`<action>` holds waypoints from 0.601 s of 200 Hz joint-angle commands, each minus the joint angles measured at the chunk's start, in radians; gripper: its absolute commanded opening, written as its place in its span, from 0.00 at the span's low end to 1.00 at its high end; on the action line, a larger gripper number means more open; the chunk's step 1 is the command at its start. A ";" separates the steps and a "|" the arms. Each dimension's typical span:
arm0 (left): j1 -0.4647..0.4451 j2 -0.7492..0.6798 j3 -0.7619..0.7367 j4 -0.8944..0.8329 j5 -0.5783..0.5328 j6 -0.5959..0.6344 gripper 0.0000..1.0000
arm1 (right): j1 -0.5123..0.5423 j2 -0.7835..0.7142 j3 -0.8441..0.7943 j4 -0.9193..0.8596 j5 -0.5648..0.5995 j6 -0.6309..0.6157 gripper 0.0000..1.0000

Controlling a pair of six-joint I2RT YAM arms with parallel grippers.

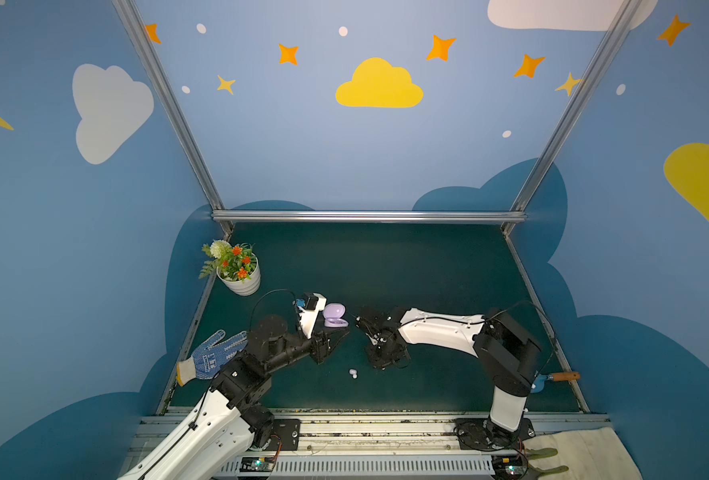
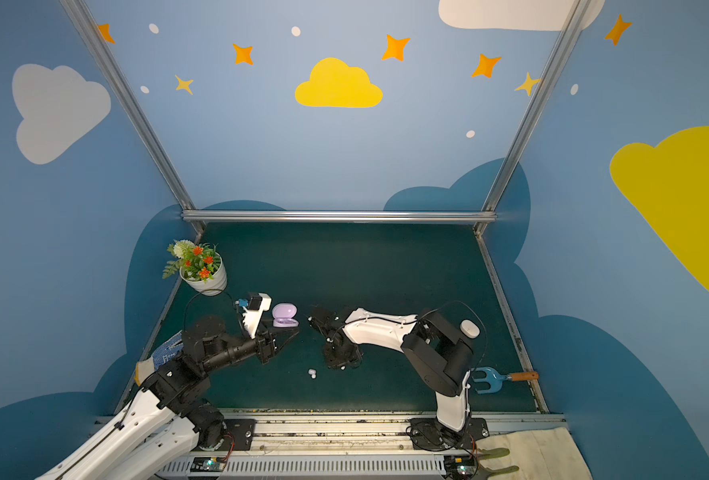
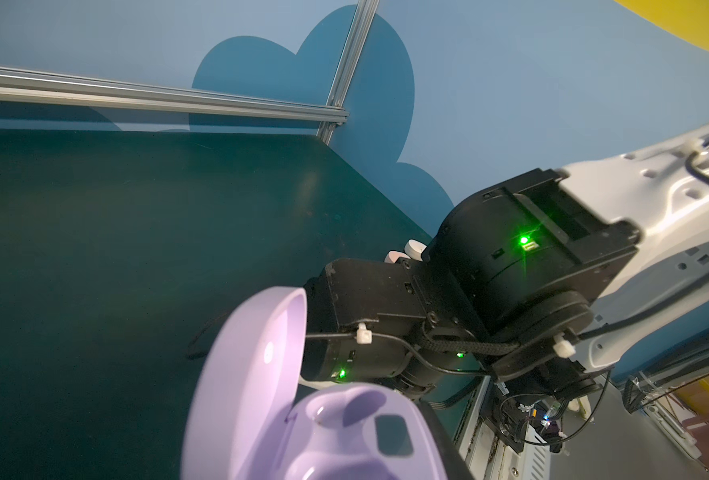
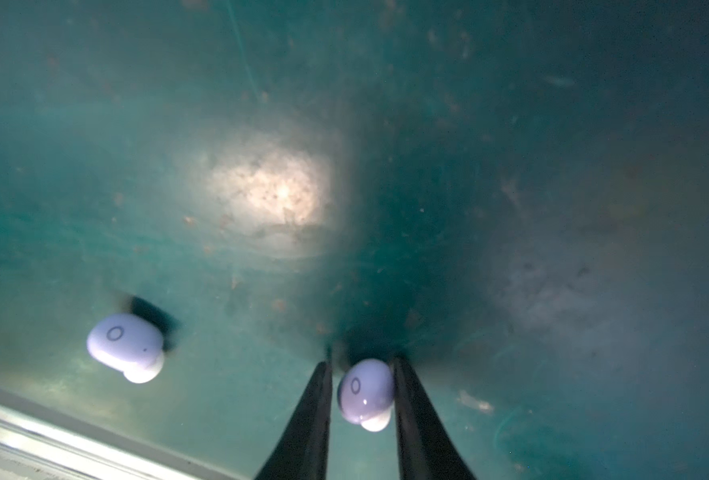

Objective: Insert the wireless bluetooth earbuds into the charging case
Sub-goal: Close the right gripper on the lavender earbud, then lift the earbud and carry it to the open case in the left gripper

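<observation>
Lavender earbud point(image 4: 365, 395) lies on the worktop point(image 4: 511, 166) between the fingers point(image 4: 415, 415) of the downturned right end effector point(image 4: 363, 360); whether it grips cannot be told. Left end effector point(image 1: 340, 332), arm outstretched, clenches the open charging case point(image 1: 334, 311).

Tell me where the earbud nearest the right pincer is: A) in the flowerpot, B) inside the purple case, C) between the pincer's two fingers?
C: in the right wrist view the earbud sits between the two black fingers of the right pincer.
</observation>
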State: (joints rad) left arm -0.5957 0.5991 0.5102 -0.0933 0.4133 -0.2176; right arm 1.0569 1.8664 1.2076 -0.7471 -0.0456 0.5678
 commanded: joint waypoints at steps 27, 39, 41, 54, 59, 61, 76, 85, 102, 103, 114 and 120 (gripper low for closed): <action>0.003 -0.005 -0.006 0.013 -0.002 -0.002 0.20 | 0.022 0.045 0.018 -0.036 0.050 0.016 0.19; 0.003 -0.004 -0.007 0.015 -0.001 -0.003 0.20 | 0.022 0.040 0.016 -0.036 0.062 0.018 0.18; 0.002 -0.002 -0.007 0.015 0.000 -0.003 0.20 | 0.022 0.039 0.016 -0.037 0.063 0.019 0.17; 0.002 0.000 -0.009 0.017 0.000 -0.002 0.19 | 0.022 0.032 0.013 -0.037 0.070 0.018 0.15; 0.002 0.002 -0.009 0.018 0.001 -0.003 0.19 | 0.022 0.030 0.013 -0.035 0.072 0.019 0.15; 0.002 0.004 -0.010 0.018 0.000 -0.003 0.19 | 0.022 0.029 0.012 -0.036 0.073 0.018 0.15; 0.002 0.009 -0.009 0.021 0.004 -0.003 0.19 | 0.020 0.019 0.010 -0.034 0.075 0.020 0.14; 0.002 0.012 -0.008 0.023 0.005 -0.002 0.19 | 0.018 0.015 0.007 -0.032 0.075 0.021 0.14; 0.002 0.020 -0.009 0.028 0.006 0.003 0.19 | 0.009 -0.004 0.000 -0.026 0.071 0.023 0.13; 0.002 0.020 -0.009 0.029 0.006 0.003 0.19 | 0.008 -0.006 -0.002 -0.025 0.071 0.023 0.13; 0.002 0.027 -0.011 0.035 0.005 0.003 0.20 | 0.001 -0.022 -0.009 -0.022 0.067 0.024 0.13; 0.003 0.030 -0.011 0.038 0.007 0.003 0.20 | -0.005 -0.035 -0.013 -0.019 0.066 0.024 0.13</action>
State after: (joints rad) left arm -0.5957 0.6224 0.5102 -0.0925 0.4137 -0.2180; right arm 1.0668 1.8713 1.2194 -0.7620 0.0036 0.5812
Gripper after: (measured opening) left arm 0.392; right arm 0.145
